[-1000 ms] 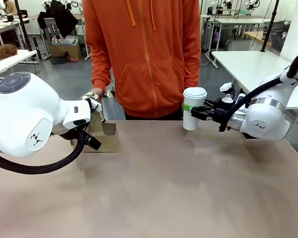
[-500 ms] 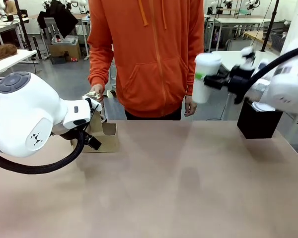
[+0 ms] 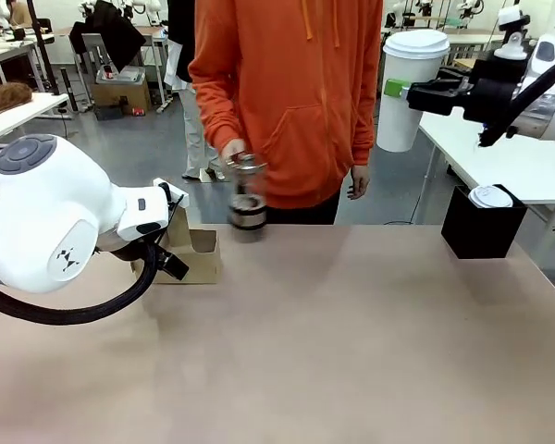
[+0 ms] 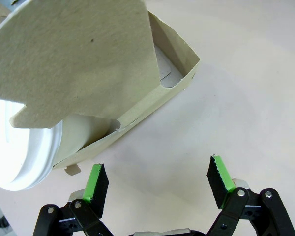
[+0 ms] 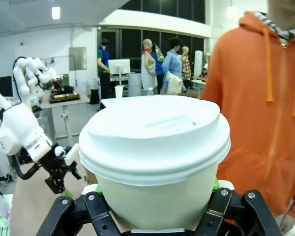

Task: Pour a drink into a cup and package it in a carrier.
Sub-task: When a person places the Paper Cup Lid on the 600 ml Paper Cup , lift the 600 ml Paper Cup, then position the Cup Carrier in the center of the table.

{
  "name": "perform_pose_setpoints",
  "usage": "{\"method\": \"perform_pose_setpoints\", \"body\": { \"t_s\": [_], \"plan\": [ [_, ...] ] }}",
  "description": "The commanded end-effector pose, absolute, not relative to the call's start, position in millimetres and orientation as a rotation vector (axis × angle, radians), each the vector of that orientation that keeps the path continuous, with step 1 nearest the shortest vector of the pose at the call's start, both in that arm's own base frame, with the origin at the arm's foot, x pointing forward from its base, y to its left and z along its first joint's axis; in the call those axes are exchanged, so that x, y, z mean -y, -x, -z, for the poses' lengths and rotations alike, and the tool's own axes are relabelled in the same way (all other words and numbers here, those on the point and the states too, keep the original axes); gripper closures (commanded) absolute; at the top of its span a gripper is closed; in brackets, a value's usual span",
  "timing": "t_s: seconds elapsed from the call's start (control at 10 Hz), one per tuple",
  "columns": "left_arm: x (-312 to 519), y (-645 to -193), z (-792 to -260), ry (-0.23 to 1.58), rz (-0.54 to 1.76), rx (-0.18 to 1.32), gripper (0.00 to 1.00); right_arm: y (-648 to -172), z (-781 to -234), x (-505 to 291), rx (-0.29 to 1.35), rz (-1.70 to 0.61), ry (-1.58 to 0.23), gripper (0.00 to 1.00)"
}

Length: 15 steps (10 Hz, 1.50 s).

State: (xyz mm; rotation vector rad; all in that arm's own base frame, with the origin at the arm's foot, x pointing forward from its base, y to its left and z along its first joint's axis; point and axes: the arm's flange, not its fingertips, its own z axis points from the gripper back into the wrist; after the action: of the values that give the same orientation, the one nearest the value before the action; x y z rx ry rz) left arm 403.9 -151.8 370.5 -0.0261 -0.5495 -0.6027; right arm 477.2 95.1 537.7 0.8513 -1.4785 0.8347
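Note:
My right gripper [image 3: 424, 93] is shut on the cup [image 3: 406, 88], a white paper cup with a white lid, held high above the table's far right. In the right wrist view the cup [image 5: 155, 147] sits between the black fingers [image 5: 88, 209]. The brown cardboard carrier [image 3: 194, 256] stands at the far left of the table, partly behind my left arm. In the left wrist view the carrier [image 4: 157, 93] lies just ahead of my open left gripper [image 4: 159, 181], and a white round rim [image 4: 27, 152] shows inside it. The person's hand [image 3: 233, 151] holds a blurred glass pot [image 3: 247, 209]; I cannot make out the drink in it.
A black box [image 3: 481, 233] with a white lid [image 3: 491, 196] on top stands at the far right of the table. The person in an orange hoodie [image 3: 287, 92] stands at the far edge. The tan tabletop [image 3: 333, 351] stretches bare across the middle and front.
My right gripper has lifted the cup up and to the right, uncovering the black box. The person's hand has left the carrier and now holds the pot over the far edge.

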Motion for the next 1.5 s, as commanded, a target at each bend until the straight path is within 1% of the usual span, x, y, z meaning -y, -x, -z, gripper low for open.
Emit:
{"method": "perform_pose_setpoints", "body": {
  "t_s": [0.0, 0.1, 1.0, 1.1, 1.4],
  "plan": [
    [151, -404, -371, 0.028, 0.602, 0.550, 0.00, -477, -529, -98, 1.413, -0.849, -0.987, 0.20],
    [151, -404, -371, 0.028, 0.602, 0.550, 0.00, -477, -538, -95, 1.479, -0.835, -0.851, 0.20],
    [152, -404, -370, 0.026, 0.603, 0.550, 0.00, -477, -538, -95, 1.479, -0.835, -0.851, 0.20],
    [148, -404, -384, 0.078, 0.573, 0.542, 0.00, -477, -538, -95, 1.479, -0.835, -0.851, 0.20],
    [135, -402, -452, 0.102, 0.452, 0.501, 0.00, -477, -538, -95, 1.479, -0.835, -0.851, 0.20]
  ]
}}
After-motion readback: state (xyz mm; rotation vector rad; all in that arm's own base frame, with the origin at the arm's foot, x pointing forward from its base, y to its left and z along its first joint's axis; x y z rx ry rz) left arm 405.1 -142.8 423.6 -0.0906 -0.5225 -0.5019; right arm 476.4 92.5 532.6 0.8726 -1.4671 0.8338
